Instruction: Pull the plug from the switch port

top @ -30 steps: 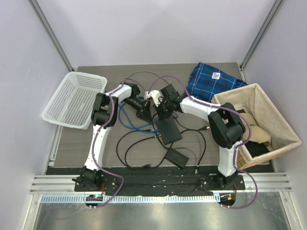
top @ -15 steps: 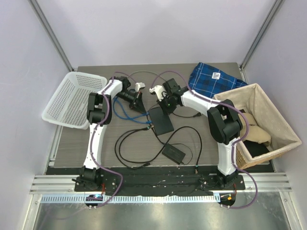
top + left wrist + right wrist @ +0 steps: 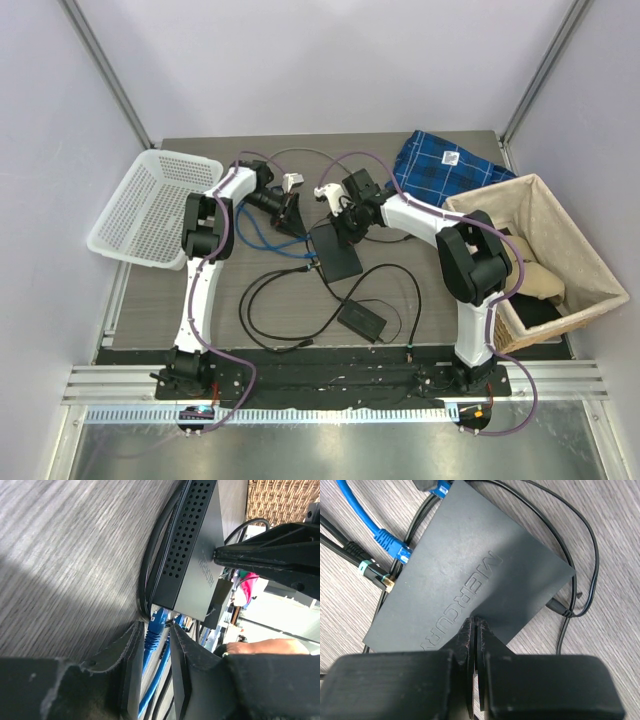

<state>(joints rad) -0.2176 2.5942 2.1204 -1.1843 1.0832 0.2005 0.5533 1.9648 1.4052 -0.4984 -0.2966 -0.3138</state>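
The switch (image 3: pixel 335 255) is a flat dark grey box lying mid-table, with cables running from one narrow edge. In the left wrist view a blue plug (image 3: pixel 159 617) sits between the fingers of my left gripper (image 3: pixel 156 630), its tip at the edge of the switch (image 3: pixel 195 545). The jaws stand apart with a gap beside the plug. Whether the plug sits in its switch port I cannot tell. My right gripper (image 3: pixel 477 620) is shut, its tips pressing down on top of the switch (image 3: pixel 470 555). Another blue plug (image 3: pixel 395 547) sits in the port edge.
A black power brick (image 3: pixel 362 318) with looped black cords lies near the front. A white mesh basket (image 3: pixel 155 205) stands at the left and a wicker basket (image 3: pixel 540 255) at the right. A blue plaid cloth (image 3: pixel 445 170) lies at the back right. A black plug with a green band (image 3: pixel 367 567) is beside the blue one.
Both grippers, the switch and its cords shifted a little, mostly toward the back, then the switch held still. The left jaws have parted around the blue plug.
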